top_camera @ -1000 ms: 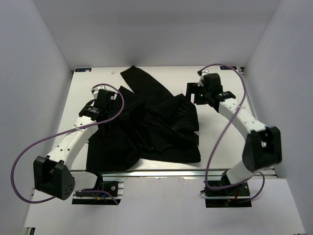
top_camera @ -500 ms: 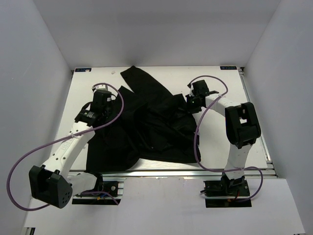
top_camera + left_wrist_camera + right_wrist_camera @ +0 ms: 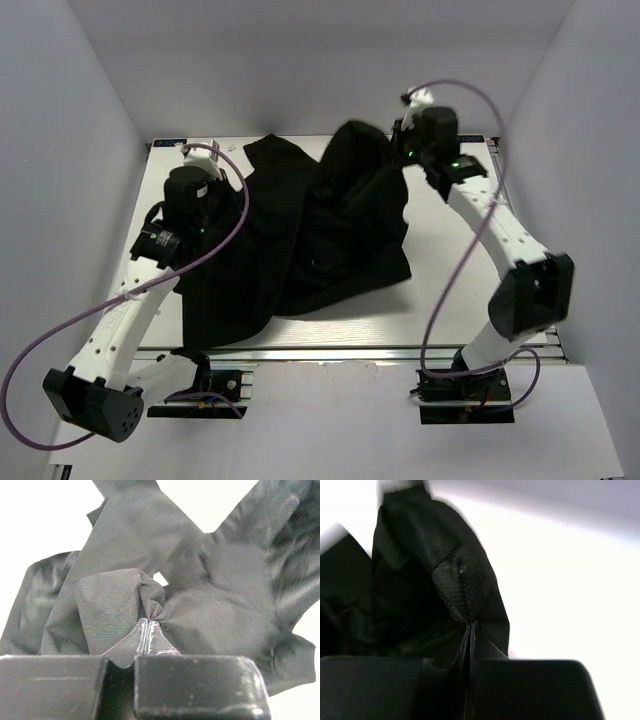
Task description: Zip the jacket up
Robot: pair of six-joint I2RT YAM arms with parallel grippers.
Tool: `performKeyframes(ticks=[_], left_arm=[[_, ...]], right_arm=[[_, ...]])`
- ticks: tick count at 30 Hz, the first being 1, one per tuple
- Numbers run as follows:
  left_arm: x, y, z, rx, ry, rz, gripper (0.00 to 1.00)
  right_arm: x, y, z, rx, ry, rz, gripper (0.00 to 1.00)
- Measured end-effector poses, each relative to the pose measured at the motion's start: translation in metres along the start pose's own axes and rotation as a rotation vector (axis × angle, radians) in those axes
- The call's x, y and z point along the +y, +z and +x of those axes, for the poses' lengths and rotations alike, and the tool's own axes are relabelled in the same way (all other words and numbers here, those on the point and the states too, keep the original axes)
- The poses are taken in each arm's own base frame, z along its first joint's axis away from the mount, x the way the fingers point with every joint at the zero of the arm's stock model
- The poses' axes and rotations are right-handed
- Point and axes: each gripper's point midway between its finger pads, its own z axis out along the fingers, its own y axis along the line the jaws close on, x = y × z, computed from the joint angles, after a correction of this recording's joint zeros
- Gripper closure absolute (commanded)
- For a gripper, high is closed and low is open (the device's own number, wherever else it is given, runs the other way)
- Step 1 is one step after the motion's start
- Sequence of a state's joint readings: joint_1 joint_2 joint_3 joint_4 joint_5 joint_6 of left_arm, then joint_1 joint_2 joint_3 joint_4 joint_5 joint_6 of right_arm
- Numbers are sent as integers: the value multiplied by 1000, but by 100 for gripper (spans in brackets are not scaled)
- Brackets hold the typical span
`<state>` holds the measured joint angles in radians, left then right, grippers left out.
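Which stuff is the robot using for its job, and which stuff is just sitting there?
For the job: the black jacket, the left gripper and the right gripper, both pinching its fabric.
Just there: the white table, the purple cables.

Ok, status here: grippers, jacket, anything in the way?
Left gripper shut on jacket fold. Right gripper shut on jacket, holding a part raised. Jacket bunched, zipper not visible. Nothing seen blocking.
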<state>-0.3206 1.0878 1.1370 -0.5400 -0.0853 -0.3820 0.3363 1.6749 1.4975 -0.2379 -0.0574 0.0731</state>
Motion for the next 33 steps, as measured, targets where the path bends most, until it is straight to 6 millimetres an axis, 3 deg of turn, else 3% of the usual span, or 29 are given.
performKeyframes(ticks=[6,9,11,13,18,21,23,26,29,33], left_arm=[[-45,-38,-80,-179,77,175,100],[-57,-58,-103,-258,89,230,100],[-54,-69,-99,-271,77,228,100],[-45,-74,-87,-263,50,202,100],[-3,-63,-32,-132,-14,28,100],[8,-52,-14,-60,-16,-29,100],[5,-49,-12,-48,-13,-12,100],[-10,-57,-25,-69,-3,57,100],[-33,-82,-64,-157,10,152,100],[-66,-145,-126,-346,35,302,100]], right_arm=[[14,-118,-185,-499,-107,44,100],[9,-176,-236,-674,-133,126,100],[0,-202,-245,-724,-132,196,100],[-10,-215,-237,-724,-126,254,100],[-27,-201,-172,-580,-132,321,100],[-30,-190,-162,-502,-139,326,100],[-27,-193,-179,-505,-148,320,100],[-18,-220,-227,-605,-160,309,100],[-4,-273,-273,-778,-172,287,100],[19,-360,-309,-1029,-195,236,100]])
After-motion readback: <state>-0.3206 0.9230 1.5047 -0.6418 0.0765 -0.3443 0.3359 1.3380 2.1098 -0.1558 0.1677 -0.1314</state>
